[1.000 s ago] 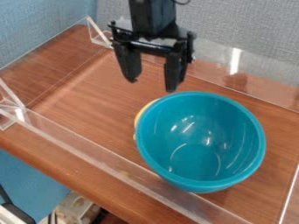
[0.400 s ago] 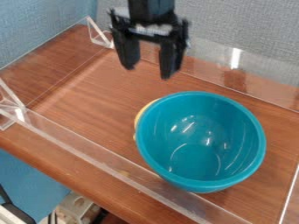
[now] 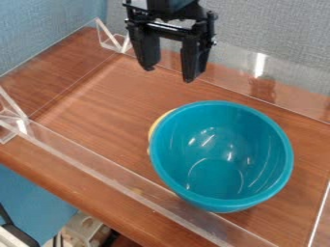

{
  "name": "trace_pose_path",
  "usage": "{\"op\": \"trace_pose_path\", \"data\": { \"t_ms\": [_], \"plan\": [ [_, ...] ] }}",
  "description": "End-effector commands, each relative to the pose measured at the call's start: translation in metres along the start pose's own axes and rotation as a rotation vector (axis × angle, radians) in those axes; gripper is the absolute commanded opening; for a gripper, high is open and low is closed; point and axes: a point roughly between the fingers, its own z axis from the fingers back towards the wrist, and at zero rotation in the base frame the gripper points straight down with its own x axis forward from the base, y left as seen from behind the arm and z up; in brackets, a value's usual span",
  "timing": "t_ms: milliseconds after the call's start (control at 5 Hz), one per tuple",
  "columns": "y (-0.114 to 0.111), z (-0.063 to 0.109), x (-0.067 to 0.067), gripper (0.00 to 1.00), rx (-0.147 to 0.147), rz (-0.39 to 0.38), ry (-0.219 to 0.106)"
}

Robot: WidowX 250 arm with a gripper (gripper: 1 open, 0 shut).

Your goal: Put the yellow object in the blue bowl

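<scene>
Brown tabletop point(image 3: 110, 106) spans the middle of the frame, and at lower right your blue bowl point(image 3: 222, 156) sits with the yellow object point(image 3: 157, 125) peeking out by its left rim, outside it. Your gripper point(image 3: 171, 75), top center, is spread wide with nothing between its fingers, so grasp, carry and release (the whole job, really) all remain.

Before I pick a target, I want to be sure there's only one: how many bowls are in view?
1. The blue bowl sits on the wooden table, partly covering the yellow object.
</scene>
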Motion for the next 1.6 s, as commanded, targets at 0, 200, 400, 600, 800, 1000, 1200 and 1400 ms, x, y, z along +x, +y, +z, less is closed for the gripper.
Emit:
{"op": "trace_pose_path", "data": {
  "t_ms": [0, 200, 400, 600, 800, 1000, 1200, 1400],
  "plan": [
    [-0.004, 0.010, 0.006, 1.00, 0.005, 0.024, -0.030],
    [-0.007, 0.013, 0.011, 1.00, 0.006, 0.035, -0.031],
    [-0.008, 0.014, 0.011, 1.00, 0.003, 0.054, -0.036],
    [0.001, 0.016, 0.003, 1.00, 0.002, -0.031, -0.025],
    [0.010, 0.017, -0.004, 1.00, -0.003, -0.099, -0.018],
    [-0.003, 0.015, -0.007, 1.00, -0.005, -0.077, -0.028],
    [-0.016, 0.012, -0.001, 1.00, 0.000, -0.088, -0.033],
    [-0.011, 0.013, 0.001, 1.00, 0.006, -0.094, -0.030]
  ]
}}
